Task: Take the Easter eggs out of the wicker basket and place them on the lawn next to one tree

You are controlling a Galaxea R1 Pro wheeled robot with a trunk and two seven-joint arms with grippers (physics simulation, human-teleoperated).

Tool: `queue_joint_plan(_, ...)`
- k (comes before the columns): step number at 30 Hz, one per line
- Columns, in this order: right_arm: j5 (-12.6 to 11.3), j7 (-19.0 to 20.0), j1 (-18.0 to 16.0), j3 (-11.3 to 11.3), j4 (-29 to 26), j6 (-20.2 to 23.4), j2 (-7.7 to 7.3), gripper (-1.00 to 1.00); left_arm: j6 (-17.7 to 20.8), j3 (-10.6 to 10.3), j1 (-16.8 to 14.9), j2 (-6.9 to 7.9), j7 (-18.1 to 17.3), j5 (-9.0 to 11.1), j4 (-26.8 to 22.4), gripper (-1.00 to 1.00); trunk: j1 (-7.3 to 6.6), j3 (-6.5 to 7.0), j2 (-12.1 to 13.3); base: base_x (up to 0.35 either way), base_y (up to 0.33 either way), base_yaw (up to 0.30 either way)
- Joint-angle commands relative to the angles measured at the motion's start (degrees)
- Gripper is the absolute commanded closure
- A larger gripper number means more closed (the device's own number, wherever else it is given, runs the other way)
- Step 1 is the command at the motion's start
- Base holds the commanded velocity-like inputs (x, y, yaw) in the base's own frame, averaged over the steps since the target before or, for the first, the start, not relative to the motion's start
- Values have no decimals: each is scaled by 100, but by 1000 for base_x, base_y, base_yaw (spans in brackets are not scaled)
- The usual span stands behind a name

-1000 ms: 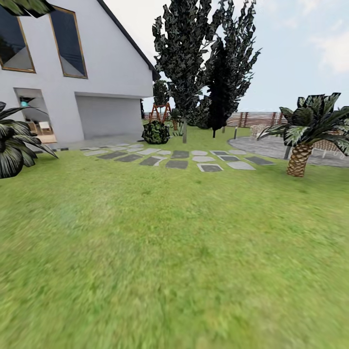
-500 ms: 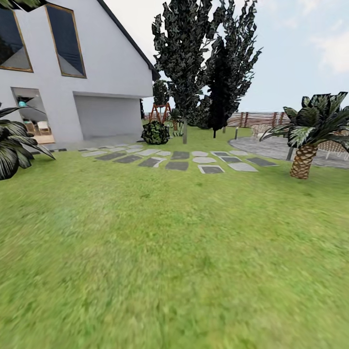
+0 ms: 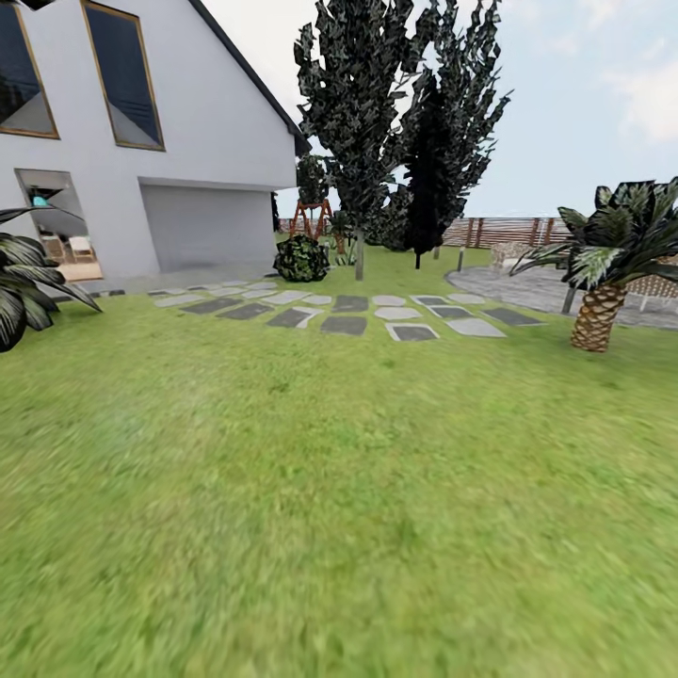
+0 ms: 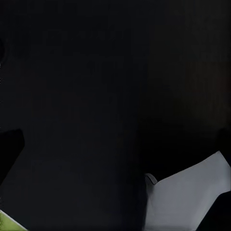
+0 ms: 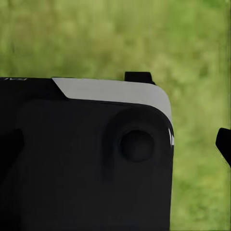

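Observation:
The Easter eggs and the wicker basket are out of view. The lawn [image 3: 339,490] spreads from the near edge of the head view to the stepping stones. In the right wrist view my right gripper [image 5: 117,144] is open, one dark fingertip [image 5: 224,144] over blurred grass, with a black and white part of my own body between the fingers. In the left wrist view my left gripper [image 4: 118,144] is open too, against a dark body panel, with a sliver of grass [image 4: 7,222] at the corner. Neither holds anything.
Grey stepping stones [image 3: 344,313] cross the grass ahead. A white house with a garage [image 3: 202,226] stands at the left. Tall dark narrow trees [image 3: 363,113] rise at the back, a slim palm [image 3: 603,311] at the right, a spiky plant [image 3: 24,278] at the left, a slatted fence [image 3: 504,232] behind.
The whole head view has shifted: the palm slid right and down, the house and spiky plant slid left. The camera has moved forward over the grass.

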Motion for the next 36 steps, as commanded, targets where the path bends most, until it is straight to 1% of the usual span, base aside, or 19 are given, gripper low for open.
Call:
queue_joint_plan(1, 1, 3, -3, -1, 5, -19, 0, -100, 7, 1, 2, 0, -7, 1, -10, -100, 3, -5, -2, 331, -68, 0)
queue_joint_plan(16, 9, 11, -3, 9, 4, -26, 3, -100, 7, 9, 2, 8, -6, 1, -10, -100, 3, -5, -2, 331, -79, 0)
queue_joint_plan(25, 10, 19, -3, 2, -4, -30, -8, -100, 7, 12, 2, 7, 0, 1, -8, -100, 3, -5, -2, 331, -8, 0)
queue_joint_plan(27, 1, 12, -3, -6, 5, -417, -8, -100, 7, 17, 2, 8, -2, 1, -8, -100, 3, -5, -2, 331, 0, 0)
queue_joint_plan(36, 1, 11, -3, -3, 13, -476, -8, -100, 7, 18, 2, 4, -6, 1, -10, -100, 3, -5, -2, 331, 0, 0)
